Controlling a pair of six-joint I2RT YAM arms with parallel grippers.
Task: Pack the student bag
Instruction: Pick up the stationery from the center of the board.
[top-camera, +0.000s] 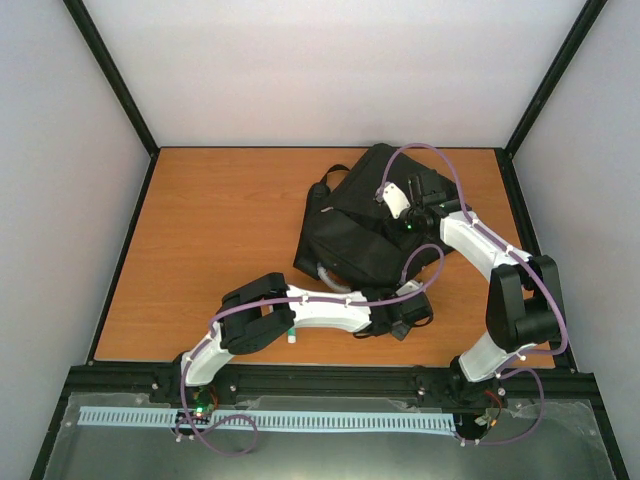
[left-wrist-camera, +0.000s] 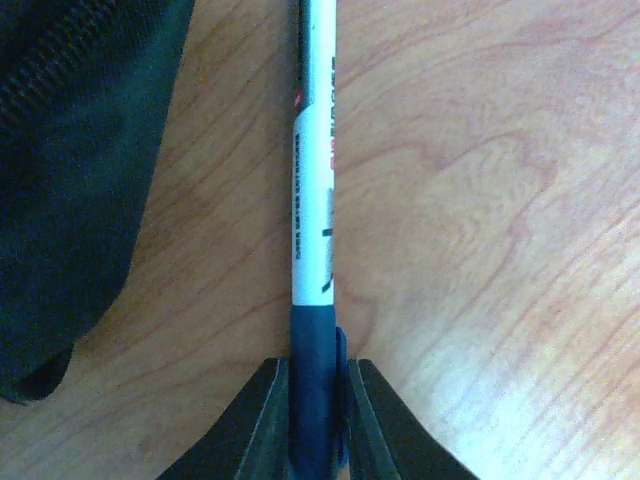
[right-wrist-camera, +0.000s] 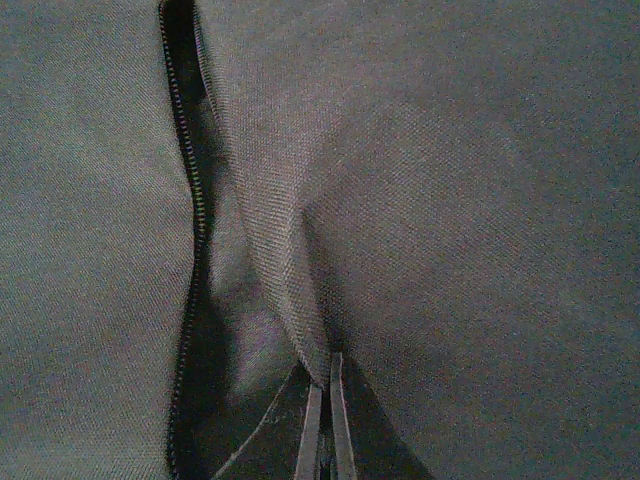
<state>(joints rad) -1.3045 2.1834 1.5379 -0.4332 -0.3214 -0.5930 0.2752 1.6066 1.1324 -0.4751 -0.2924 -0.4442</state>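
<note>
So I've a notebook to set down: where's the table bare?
Bare: the table's left half beyond the left arm, to the student bag. Crowded: right side, where the left gripper holds a pen beside the bag and the right gripper pinches its fabric.

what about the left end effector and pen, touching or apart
Touching: the left wrist view shows the left end effector closed on the pen at its dark end.

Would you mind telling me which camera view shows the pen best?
The left wrist view: the pen runs up the frame, a white printed barrel with its dark grip clamped in the left hand. In the top view I cannot make it out. The right wrist view shows only the student bag fabric.
</note>
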